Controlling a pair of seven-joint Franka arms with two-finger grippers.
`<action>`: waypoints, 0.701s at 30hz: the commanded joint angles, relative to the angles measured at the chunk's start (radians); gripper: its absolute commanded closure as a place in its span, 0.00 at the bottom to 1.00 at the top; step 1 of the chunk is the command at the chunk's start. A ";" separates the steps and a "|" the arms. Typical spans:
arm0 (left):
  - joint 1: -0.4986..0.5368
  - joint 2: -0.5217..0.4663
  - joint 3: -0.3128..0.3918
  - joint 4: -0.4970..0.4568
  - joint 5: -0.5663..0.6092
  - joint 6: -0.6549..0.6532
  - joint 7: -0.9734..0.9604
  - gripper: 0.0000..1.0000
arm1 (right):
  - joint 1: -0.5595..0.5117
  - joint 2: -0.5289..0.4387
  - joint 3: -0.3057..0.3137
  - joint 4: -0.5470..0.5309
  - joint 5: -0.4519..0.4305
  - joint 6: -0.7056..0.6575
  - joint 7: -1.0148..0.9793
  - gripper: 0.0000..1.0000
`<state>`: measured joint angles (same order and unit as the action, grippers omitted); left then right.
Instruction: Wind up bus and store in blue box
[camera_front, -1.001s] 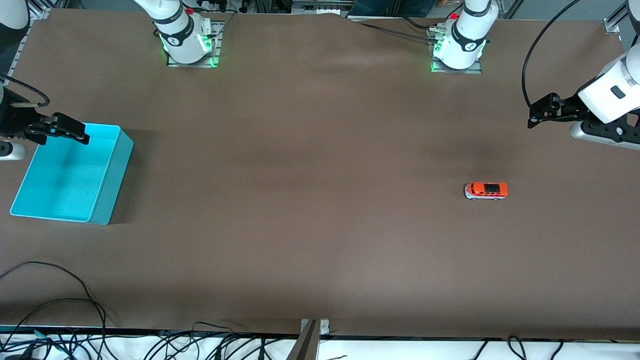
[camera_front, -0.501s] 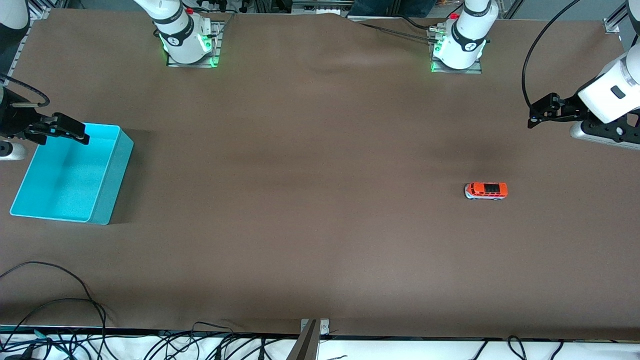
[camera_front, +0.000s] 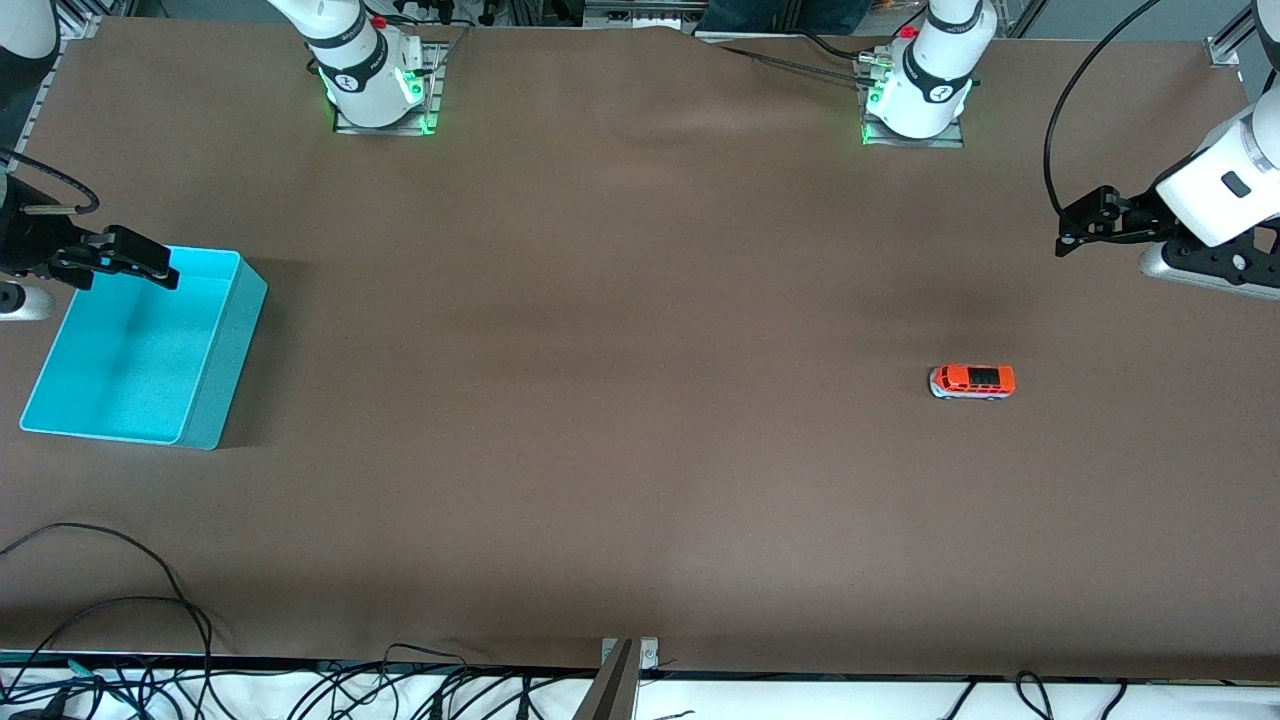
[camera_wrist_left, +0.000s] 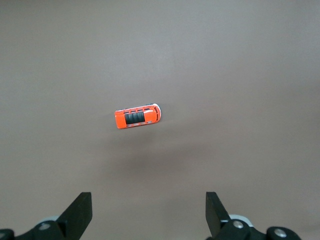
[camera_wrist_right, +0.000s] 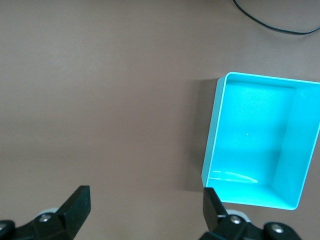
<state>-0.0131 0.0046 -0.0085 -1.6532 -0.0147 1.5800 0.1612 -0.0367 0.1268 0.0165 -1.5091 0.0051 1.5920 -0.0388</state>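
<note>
Brown table (camera_front: 640, 420) fills the front frame; cables (camera_front: 120, 640) trail along the bottom edge. The bus (camera_front: 972, 381) sits right of centre, long axis across the frame, silver-grey front toward the blue box (camera_front: 215, 370) at far left. My left gripper (camera_wrist_left: 148, 212) hangs open upper right; my right gripper (camera_wrist_right: 145, 207), open, over the box's upper corner.

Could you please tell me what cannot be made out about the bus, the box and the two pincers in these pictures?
- Bus: any wind-up mechanism is too small to see in the front view and left wrist view.
- Blue box: one corner is cut off by the right wrist view's edge.
- Left pincer and right pincer: open, but finger bases cut off by each wrist view's edge.
</note>
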 joint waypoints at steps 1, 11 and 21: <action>-0.007 0.003 0.002 0.013 0.018 -0.015 0.001 0.00 | -0.003 0.008 0.002 0.020 -0.010 -0.004 0.013 0.00; -0.002 0.003 0.005 0.013 0.032 -0.015 0.184 0.00 | -0.002 0.008 0.000 0.020 -0.010 -0.004 0.013 0.00; 0.025 0.023 0.010 0.013 0.033 -0.006 0.429 0.00 | -0.002 0.008 0.002 0.020 -0.008 -0.004 0.013 0.00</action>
<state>-0.0102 0.0115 -0.0019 -1.6532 -0.0060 1.5800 0.4600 -0.0370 0.1268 0.0161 -1.5091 0.0050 1.5920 -0.0385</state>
